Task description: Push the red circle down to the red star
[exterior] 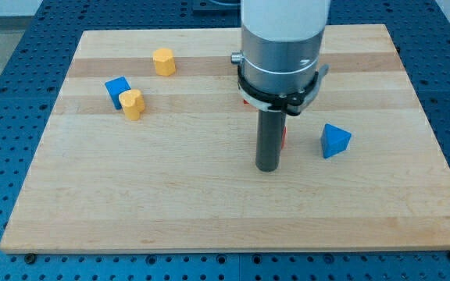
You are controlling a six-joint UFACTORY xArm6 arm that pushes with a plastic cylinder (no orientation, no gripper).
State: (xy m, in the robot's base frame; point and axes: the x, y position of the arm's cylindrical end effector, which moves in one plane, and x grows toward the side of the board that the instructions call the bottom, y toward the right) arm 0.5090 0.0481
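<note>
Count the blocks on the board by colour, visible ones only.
Yellow: 2, a yellow hexagonal block and a yellow heart-like block.
Blue: 2, a blue cube-like block and a blue triangular block.
Red: slivers behind the rod above my tip; count unclear, at least 1.
Total: at least 5.

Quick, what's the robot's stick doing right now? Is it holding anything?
My tip: no claw, so it holds nothing; it rests on the wooden board, with a red block mostly hidden right behind the rod and the blue triangle block to the view's right.
</note>
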